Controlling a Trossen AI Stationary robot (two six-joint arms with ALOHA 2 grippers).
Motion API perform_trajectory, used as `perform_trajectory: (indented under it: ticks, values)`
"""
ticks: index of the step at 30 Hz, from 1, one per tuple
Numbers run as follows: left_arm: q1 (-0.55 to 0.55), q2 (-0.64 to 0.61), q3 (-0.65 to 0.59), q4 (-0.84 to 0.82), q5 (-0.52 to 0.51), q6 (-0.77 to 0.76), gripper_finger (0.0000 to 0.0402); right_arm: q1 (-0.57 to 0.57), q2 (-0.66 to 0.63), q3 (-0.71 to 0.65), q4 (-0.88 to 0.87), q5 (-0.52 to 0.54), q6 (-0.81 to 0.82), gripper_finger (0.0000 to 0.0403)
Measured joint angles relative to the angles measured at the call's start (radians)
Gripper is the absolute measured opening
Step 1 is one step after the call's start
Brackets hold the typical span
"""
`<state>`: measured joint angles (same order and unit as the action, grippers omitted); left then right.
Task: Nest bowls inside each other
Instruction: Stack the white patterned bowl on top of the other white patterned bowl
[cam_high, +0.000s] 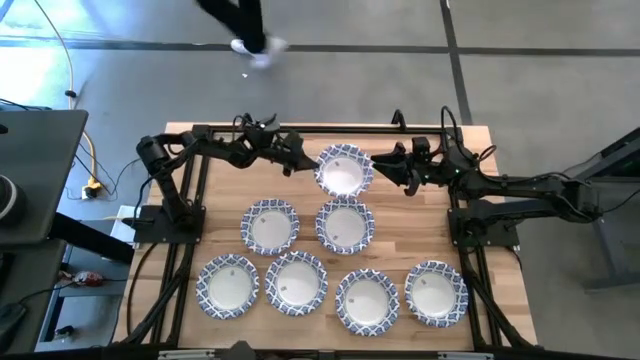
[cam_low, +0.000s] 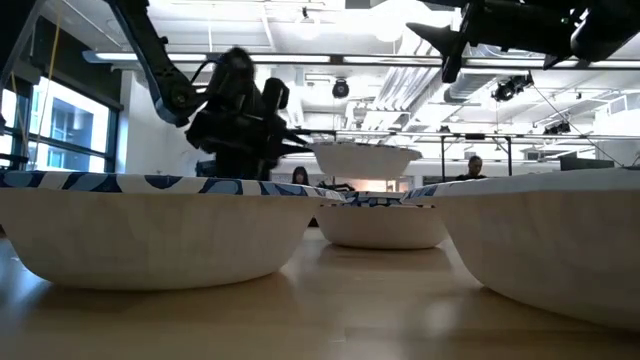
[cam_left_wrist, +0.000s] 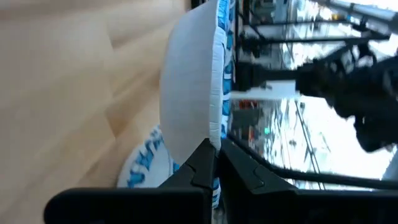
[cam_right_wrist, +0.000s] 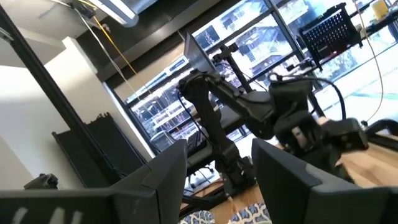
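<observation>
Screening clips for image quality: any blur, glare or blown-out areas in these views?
High view: sunlight washes out the floor at upper left, and a passing person is motion-smeared. Low view: the nearest bowls are soft, and bright ceiling lights leave the left tool dark. Left wrist view: the held bowl is blurred, windows overexposed. Right wrist view: the right tool is out of focus.

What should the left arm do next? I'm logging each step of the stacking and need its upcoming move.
Probably carry the held bowl toward the bowl just below it and lower it in. The left gripper pinches the lifted bowl's rim, and the low view shows it raised clear of the table. The right gripper waits open nearby.
</observation>
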<state>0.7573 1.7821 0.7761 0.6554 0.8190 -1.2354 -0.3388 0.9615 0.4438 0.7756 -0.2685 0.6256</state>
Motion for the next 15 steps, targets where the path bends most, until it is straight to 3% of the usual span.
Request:
perform_trajectory:
  ticks: [15]
  values:
    - [-0.149, 0.0, 0.0, -0.034, 0.073, 0.02, 0.0005, -0.054, 0.0, 0.0, 0.045, -0.036, 0.028, 0.0172]
